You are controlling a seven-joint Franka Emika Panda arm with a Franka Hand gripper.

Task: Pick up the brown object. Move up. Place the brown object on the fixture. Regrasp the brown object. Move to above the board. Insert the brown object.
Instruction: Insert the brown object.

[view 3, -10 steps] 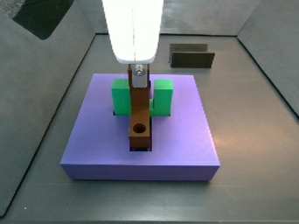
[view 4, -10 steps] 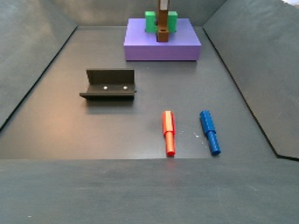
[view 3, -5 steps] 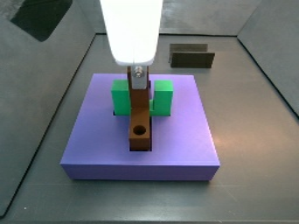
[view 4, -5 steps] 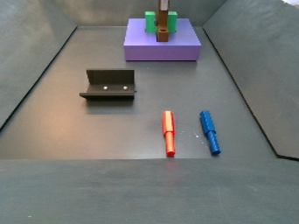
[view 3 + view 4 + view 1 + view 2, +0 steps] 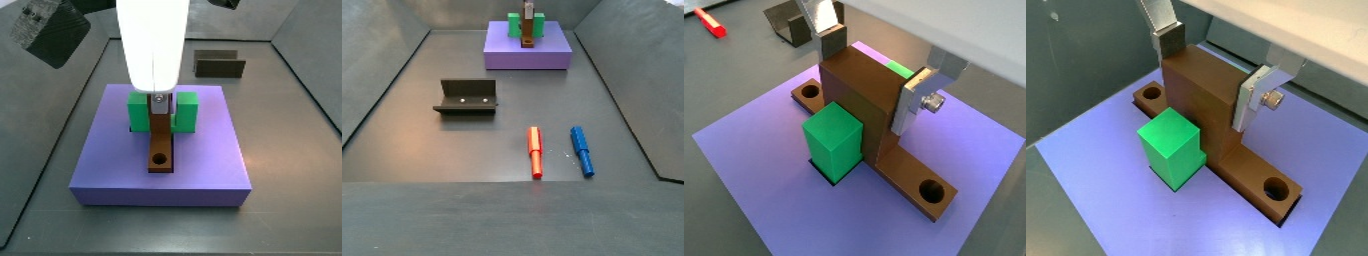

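Brown object [image 5: 160,140]: orange-brown bar with a round hole near its near end, wider crosspiece with a hole at each tip in both wrist views [image 5: 871,105] [image 5: 1213,100]. It stands on the board [image 5: 201,170], bar lying along the central groove, upper part between the arms of the green block [image 5: 185,108]. In a side view [image 5: 528,28] it shows at the far end of the floor on the board [image 5: 549,52].

Gripper [image 5: 878,75] is directly above the board centre; silver fingers [image 5: 1256,97] clamp the upright brown slab from two sides, jaws closed narrow on it.

Versus 0.5 s ago: brown object sits lower, its holed end now flatter in the groove; gripper has come down with it.

Fixture [image 5: 466,97] stands well apart on the floor, left of centre. Red pen [image 5: 535,151] and blue pen [image 5: 581,150] lie side by side nearer the camera. No readable writing or labels
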